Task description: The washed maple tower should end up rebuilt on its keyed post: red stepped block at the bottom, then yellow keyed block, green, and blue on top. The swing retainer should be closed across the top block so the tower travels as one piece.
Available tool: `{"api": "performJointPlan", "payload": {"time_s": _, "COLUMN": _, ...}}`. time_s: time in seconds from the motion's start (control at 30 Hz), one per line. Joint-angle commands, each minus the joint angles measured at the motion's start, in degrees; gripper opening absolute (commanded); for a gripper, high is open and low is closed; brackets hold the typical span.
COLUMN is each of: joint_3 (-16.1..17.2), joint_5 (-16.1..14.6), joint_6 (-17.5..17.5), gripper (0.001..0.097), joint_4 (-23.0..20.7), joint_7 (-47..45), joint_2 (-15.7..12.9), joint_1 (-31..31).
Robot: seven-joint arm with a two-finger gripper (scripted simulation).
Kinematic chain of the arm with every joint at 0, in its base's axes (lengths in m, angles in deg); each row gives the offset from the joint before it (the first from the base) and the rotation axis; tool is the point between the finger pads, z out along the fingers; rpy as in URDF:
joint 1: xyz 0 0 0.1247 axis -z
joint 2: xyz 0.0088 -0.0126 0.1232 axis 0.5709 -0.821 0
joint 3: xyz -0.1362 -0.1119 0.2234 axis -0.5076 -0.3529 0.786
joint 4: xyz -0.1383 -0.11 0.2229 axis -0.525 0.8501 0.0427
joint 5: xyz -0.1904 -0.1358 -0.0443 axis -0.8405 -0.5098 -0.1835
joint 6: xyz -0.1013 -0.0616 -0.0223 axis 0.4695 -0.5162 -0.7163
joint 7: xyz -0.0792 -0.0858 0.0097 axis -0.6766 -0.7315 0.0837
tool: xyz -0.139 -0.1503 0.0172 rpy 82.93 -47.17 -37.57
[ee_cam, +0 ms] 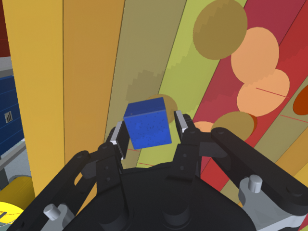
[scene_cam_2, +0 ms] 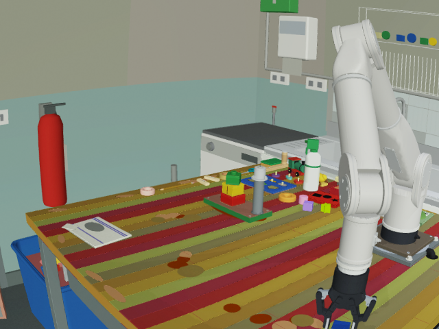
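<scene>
The blue block [ee_cam: 147,123] lies on the striped table near the front edge, and my open gripper [ee_cam: 148,130] stands low around it, holding nothing. In the side camera the blue block [scene_cam_2: 341,324] shows just under the gripper [scene_cam_2: 345,317]. Far across the table stands the tower base [scene_cam_2: 238,209]. On it the red block [scene_cam_2: 232,198] carries the yellow block [scene_cam_2: 233,188] and the green block [scene_cam_2: 233,177]. The grey retainer post [scene_cam_2: 258,191] rises beside the stack on the same base.
The white arm base [scene_cam_2: 404,244] sits on the table's right side. A white spray bottle [scene_cam_2: 312,165] and several small toys stand behind the tower. A white card [scene_cam_2: 96,231] lies at the left. Round coloured patches mark the table near the gripper.
</scene>
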Motion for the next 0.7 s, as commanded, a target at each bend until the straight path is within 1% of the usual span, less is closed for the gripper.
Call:
{"api": "performJointPlan", "payload": {"time_s": 0.0, "joint_3": 0.02, "joint_5": -0.01, "joint_6": 0.02, "gripper": 0.06, "joint_4": -0.06, "joint_7": 0.01, "joint_2": 0.06, "joint_1": 0.0}}
{"api": "performJointPlan", "payload": {"time_s": 0.4, "joint_3": -0.01, "joint_5": -0.05, "joint_6": 0.09, "gripper": 0.06, "joint_4": -0.03, "joint_7": 0.04, "joint_2": 0.01, "joint_1": -0.02}}
{"api": "performJointPlan", "payload": {"time_s": 0.67, "joint_3": -0.02, "joint_5": -0.05, "joint_6": 0.1, "gripper": 0.0445, "joint_4": -0.02, "joint_7": 0.04, "joint_2": 0.0, "joint_1": -0.02}}
